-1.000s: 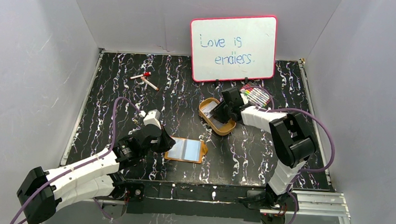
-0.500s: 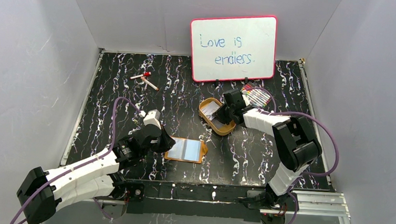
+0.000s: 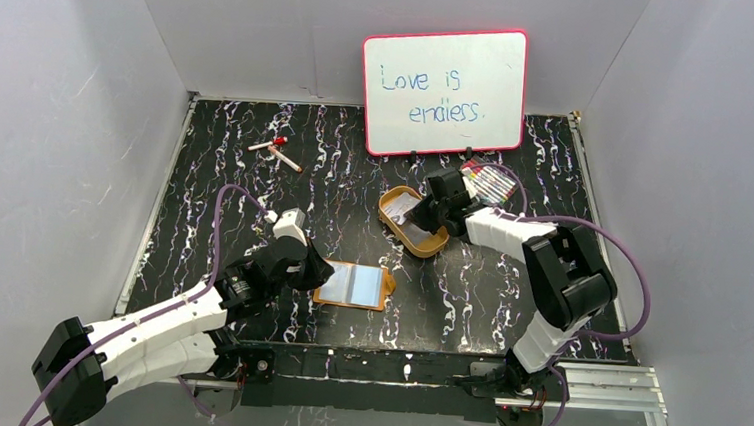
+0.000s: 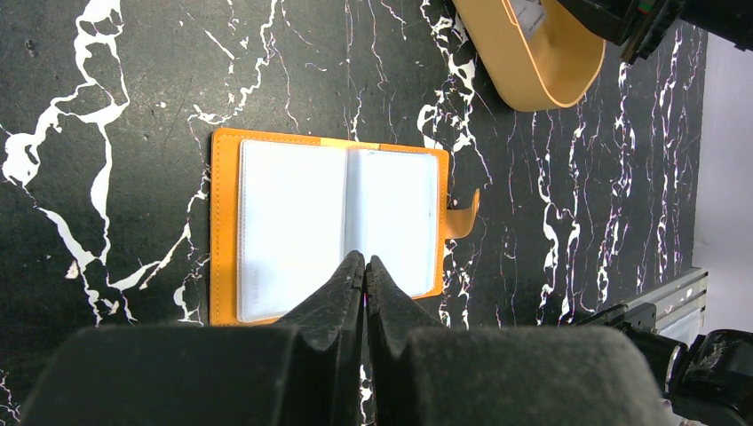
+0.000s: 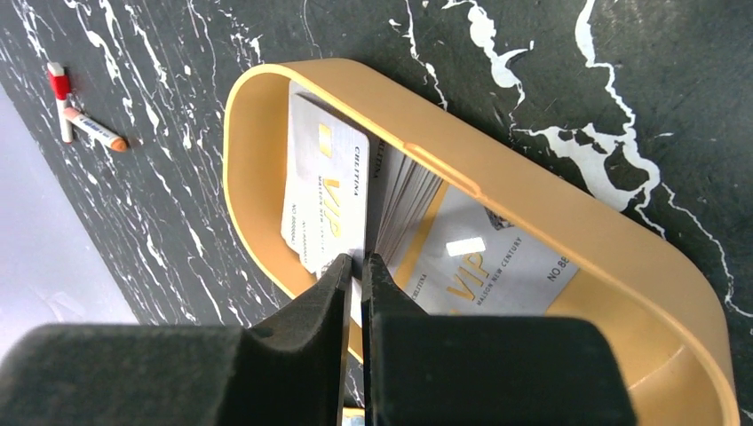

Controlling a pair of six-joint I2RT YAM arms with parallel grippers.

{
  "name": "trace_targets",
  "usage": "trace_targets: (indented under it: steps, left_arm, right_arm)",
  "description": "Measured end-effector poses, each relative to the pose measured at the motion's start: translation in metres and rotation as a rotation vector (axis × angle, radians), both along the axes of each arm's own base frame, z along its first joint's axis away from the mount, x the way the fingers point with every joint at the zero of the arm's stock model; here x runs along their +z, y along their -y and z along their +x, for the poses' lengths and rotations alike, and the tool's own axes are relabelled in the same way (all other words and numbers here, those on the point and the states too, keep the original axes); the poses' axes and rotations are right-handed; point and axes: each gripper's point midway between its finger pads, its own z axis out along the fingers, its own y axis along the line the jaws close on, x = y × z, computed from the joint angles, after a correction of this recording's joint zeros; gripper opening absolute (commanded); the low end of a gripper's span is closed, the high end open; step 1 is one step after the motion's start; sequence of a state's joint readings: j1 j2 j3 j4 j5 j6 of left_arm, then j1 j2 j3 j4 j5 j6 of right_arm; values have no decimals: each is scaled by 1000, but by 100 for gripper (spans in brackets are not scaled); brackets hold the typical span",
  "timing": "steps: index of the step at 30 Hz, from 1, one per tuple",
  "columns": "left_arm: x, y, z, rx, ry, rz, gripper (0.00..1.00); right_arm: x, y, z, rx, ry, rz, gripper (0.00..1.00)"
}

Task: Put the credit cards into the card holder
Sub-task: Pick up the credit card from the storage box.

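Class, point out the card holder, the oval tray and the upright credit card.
card holder point(image 4: 293, 222): left wrist view, left inner pocket.
oval tray point(image 5: 568, 217): right wrist view, side wall.
upright credit card point(image 5: 324, 191): right wrist view, printed face.

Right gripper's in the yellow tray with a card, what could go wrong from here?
1. The right gripper pinches one credit card by its edge only; it may slip or twist when lifted.
2. The leaning card stack sits right against it, so neighbours could drag out or snag the tray wall.
3. The left gripper, shut, covers the card holder fold, possibly blocking insertion.
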State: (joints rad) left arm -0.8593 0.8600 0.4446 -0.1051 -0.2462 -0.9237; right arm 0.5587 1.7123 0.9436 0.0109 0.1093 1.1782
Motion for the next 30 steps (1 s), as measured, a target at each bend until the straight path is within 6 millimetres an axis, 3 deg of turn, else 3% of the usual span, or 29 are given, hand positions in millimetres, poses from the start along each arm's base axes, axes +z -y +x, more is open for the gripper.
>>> trace_targets:
  steps: [7, 20, 30]
  left_arm:
    - [0, 0, 0, -2, 2, 3, 3]
    - [-1, -1, 1, -5, 8, 13, 3]
    - [-2, -3, 0, -6, 7, 22, 3]
  right_arm:
    - [12, 2, -2, 2, 29, 15, 0]
    - [38, 8, 0, 19, 112, -8, 0]
    - [46, 11, -1, 59, 151, -43, 0]
